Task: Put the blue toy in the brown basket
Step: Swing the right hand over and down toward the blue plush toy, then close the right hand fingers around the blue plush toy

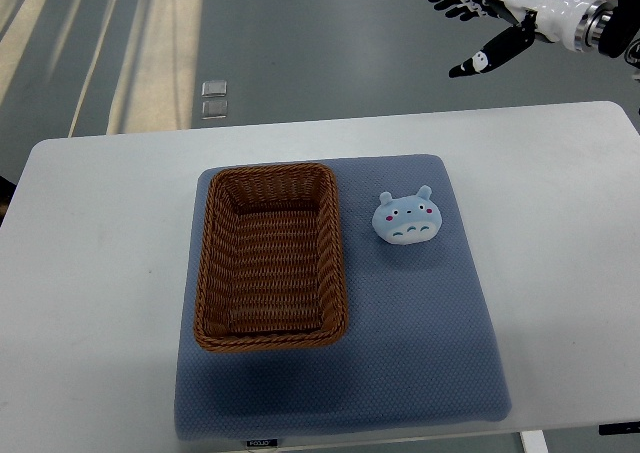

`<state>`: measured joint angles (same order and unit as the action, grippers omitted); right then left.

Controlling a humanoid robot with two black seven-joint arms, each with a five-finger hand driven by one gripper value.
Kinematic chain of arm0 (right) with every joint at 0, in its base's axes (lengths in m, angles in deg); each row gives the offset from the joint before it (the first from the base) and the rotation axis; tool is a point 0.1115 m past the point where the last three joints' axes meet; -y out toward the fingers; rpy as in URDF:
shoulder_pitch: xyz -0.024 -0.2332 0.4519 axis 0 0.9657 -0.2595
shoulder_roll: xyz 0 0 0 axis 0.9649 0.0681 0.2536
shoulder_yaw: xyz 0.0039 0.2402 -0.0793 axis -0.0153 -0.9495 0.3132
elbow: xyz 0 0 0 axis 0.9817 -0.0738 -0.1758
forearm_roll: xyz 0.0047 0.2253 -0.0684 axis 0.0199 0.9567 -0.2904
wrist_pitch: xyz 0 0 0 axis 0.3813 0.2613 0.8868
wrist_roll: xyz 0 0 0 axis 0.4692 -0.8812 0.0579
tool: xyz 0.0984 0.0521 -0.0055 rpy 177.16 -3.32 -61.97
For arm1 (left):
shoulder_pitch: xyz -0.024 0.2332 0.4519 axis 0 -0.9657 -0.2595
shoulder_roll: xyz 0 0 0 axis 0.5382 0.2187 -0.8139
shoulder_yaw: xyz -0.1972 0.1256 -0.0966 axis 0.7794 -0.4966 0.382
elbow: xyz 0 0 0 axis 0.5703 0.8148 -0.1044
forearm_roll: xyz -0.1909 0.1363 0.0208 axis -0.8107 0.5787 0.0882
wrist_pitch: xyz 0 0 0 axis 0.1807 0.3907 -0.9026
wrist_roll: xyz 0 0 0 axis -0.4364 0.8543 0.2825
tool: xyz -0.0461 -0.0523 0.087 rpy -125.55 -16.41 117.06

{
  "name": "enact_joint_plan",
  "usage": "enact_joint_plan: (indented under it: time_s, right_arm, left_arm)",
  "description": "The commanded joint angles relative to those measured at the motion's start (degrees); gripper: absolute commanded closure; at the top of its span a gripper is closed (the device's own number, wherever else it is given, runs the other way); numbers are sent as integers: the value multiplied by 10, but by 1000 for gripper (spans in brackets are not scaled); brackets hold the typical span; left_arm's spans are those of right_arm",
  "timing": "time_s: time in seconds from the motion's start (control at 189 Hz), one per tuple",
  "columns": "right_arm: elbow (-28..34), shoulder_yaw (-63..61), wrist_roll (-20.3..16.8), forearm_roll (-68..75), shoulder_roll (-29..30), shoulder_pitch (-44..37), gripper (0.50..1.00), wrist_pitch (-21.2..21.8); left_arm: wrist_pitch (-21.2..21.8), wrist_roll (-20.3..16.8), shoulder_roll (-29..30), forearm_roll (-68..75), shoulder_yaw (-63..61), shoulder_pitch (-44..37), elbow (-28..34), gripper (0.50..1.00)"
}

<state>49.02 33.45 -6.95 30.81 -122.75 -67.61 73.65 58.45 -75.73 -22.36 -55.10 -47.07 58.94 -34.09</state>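
Observation:
A small blue plush toy (406,218) with a white belly and two ears lies on the blue-grey mat (420,343), just right of the brown wicker basket (212,263). The basket holds nothing. My right hand (470,28) hovers high at the upper right, beyond the table's far edge, well away from the toy; its fingers are spread and hold nothing. The left arm does not show.
The mat lies on a white table (90,273). Grey floor lies beyond the far edge, with a small floor plate (213,99) at the upper left.

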Motion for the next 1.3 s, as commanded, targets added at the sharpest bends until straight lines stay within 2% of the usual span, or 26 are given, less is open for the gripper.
enact_joint_plan:
  time_s: [0.0, 0.132, 0.185, 0.264, 0.344, 0.597, 0.856, 1.042, 1.295]
  right_arm:
    - [35, 84, -31, -51, -6, -73, 591, 54]
    - [87, 186, -93, -59, -5, -129, 593, 107]
    - [104, 214, -107, -60, -3, -151, 593, 131]
    - [114, 220, -111, -59, 1, -175, 593, 163]
    - [116, 220, -112, -57, 19, -191, 593, 177]
    - [113, 217, -113, -38, 67, -182, 593, 142]
    - [102, 216, -114, -38, 105, -112, 593, 99]
    - [58, 199, -114, -39, 147, -58, 593, 87]
    - [42, 181, -115, -47, 175, -14, 593, 69]
  left_arm:
    - [0, 0, 0, 0, 0, 0, 0, 500]
    - [0, 0, 0, 0, 1, 1, 0, 500]
    - [0, 0, 0, 0, 1, 0, 0, 500]
    - [0, 0, 0, 0, 0, 0, 0, 500]
    - [0, 0, 0, 0, 1, 0, 0, 500]
    - [0, 0, 0, 0, 0, 0, 0, 500]
    - [0, 0, 0, 0, 1, 0, 0, 500]
    - [0, 0, 0, 0, 1, 0, 0, 500]
    - [0, 0, 0, 0, 1, 0, 0, 500]
